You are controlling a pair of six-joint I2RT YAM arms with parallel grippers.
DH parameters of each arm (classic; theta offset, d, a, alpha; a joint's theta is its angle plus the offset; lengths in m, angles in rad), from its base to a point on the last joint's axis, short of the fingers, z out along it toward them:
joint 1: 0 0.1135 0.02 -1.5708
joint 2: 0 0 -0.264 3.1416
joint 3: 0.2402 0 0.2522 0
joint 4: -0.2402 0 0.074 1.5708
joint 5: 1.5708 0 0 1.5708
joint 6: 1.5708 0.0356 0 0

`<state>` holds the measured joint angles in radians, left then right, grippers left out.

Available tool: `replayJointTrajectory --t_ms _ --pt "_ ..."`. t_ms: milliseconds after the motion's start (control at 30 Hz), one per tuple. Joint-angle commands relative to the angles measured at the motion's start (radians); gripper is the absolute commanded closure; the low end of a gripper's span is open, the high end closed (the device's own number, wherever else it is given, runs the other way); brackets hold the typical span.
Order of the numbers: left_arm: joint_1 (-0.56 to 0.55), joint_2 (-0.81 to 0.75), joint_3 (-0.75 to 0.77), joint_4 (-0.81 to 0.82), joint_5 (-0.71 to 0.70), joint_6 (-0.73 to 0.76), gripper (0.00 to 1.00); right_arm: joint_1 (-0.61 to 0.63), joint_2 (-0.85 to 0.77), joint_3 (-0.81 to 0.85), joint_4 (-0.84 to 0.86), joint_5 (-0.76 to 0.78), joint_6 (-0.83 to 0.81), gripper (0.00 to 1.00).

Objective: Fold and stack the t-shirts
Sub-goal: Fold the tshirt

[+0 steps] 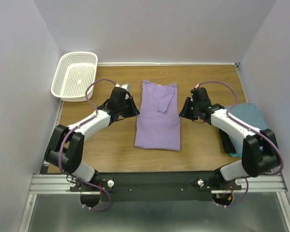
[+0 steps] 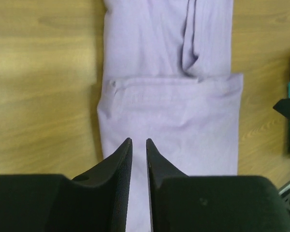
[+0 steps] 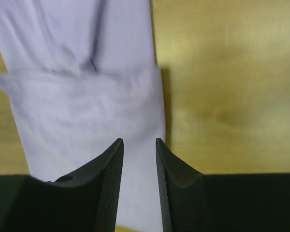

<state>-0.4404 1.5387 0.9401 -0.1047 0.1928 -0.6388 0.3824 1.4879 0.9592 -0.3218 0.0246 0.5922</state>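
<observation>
The lavender t-shirt (image 1: 157,123) is laid flat at the middle of the wooden table (image 1: 203,145), folded into a long narrow rectangle whose length runs from the far side toward the arms' bases. One short sleeve (image 1: 166,101) is turned in over its upper half and lies at a slant on the body cloth. In both wrist views a crosswise edge is seen where one layer of the lavender cloth lies over another, with small wrinkles along it. The teal t-shirt (image 1: 251,118) is placed at the right edge of the table, well apart from the lavender one, and is partly covered by the right arm; how it is folded cannot be told. The left gripper (image 2: 137,142) is held just beside the left long edge of the lavender t-shirt, its fingers set slightly apart with a narrow gap in which only the cloth below is seen; nothing is clamped between them. The right gripper (image 3: 138,141) is held just beside the right long edge, its fingers parted somewhat wider, and nothing is gripped there either. Neither set of fingertips touches the cloth. A white mesh basket (image 1: 58,81) is set at the far left corner, overhanging the table's edge, well apart from both shirts.
</observation>
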Motion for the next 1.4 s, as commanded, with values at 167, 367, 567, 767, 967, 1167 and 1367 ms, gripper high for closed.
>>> replayJointTrajectory --t_ms 167,367,567,767,967,1167,1367 --pt "-0.029 -0.178 -0.254 -0.116 0.048 -0.036 0.75 0.013 -0.195 -0.241 -0.152 -0.325 0.115 0.60" --pt "-0.101 -0.284 -0.310 -0.184 -0.024 -0.076 0.71 0.030 -0.241 -0.313 -0.216 -0.393 0.141 0.60" --pt "-0.138 -0.282 -0.337 -0.194 -0.050 -0.101 0.67 0.041 -0.255 -0.356 -0.241 -0.408 0.150 0.55" --pt "-0.152 -0.261 -0.369 -0.181 -0.006 -0.133 0.62 0.047 -0.230 -0.387 -0.192 -0.437 0.169 0.47" --pt "-0.164 -0.267 -0.394 -0.159 0.000 -0.139 0.58 0.049 -0.190 -0.435 -0.122 -0.456 0.189 0.48" --pt "-0.169 -0.255 -0.412 -0.107 0.016 -0.153 0.58 0.052 -0.173 -0.448 -0.083 -0.451 0.205 0.49" --pt "-0.173 -0.233 -0.428 -0.072 0.014 -0.153 0.59 0.052 -0.175 -0.461 -0.049 -0.431 0.239 0.50"
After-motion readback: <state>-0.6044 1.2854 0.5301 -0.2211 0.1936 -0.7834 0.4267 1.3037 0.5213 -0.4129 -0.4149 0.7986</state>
